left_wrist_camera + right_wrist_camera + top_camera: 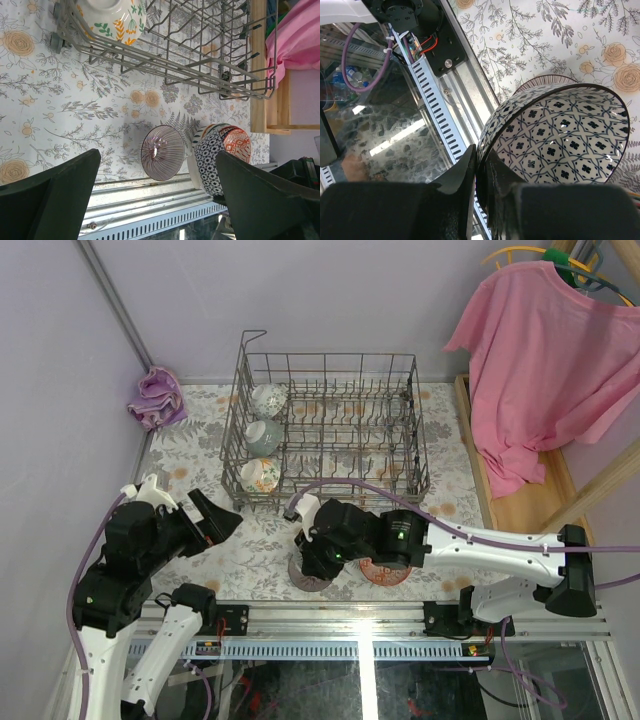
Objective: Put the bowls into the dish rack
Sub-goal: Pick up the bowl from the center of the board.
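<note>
The dish rack (340,425) stands at the middle back, with three bowls upright along its left side: a pale one (268,398), a green one (263,435) and a floral one (260,476) (112,17). My right gripper (482,170) (308,558) is shut on the rim of a blue-and-white bowl (560,135) (212,160), tilted near the table's front edge. Beside it sit a purple striped bowl (162,152) (545,80) (310,578) and a red-and-white bowl (385,572) (237,145). My left gripper (157,200) (225,520) hangs open to the left, holding nothing.
A purple cloth (157,397) lies at the back left corner. A pink shirt (545,350) hangs at the right over a wooden shelf (510,505). The metal rail (150,205) runs along the table's near edge.
</note>
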Controlling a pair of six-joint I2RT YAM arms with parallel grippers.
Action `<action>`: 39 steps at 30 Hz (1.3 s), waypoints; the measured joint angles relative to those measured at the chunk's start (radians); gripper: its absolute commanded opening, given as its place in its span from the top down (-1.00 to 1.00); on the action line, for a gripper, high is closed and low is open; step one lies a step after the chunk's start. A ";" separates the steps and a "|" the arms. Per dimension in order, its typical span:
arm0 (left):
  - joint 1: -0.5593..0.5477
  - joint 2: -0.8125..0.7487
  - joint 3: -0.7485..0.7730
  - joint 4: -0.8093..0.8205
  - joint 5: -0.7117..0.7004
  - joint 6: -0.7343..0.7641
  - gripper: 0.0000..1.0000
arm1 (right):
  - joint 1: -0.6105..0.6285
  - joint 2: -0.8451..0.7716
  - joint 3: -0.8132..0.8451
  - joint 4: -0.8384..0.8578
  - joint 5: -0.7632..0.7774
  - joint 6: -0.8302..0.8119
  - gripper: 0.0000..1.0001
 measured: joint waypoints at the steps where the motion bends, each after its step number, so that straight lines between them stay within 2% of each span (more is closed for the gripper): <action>1: 0.000 0.000 0.000 0.000 0.000 0.000 -0.99 | 0.000 -0.004 -0.006 0.000 0.000 0.002 0.92; 18: 0.000 0.032 -0.072 0.032 0.006 0.000 -0.99 | 0.000 -0.058 -0.038 0.003 -0.008 0.030 0.92; 28: 0.000 0.028 -0.072 0.051 0.018 -0.004 -0.99 | 0.000 -0.062 -0.038 0.013 -0.027 0.057 0.92; 39: 0.000 -0.024 -0.029 0.042 0.023 -0.005 -0.99 | 0.000 -0.145 0.012 -0.016 -0.049 0.117 0.89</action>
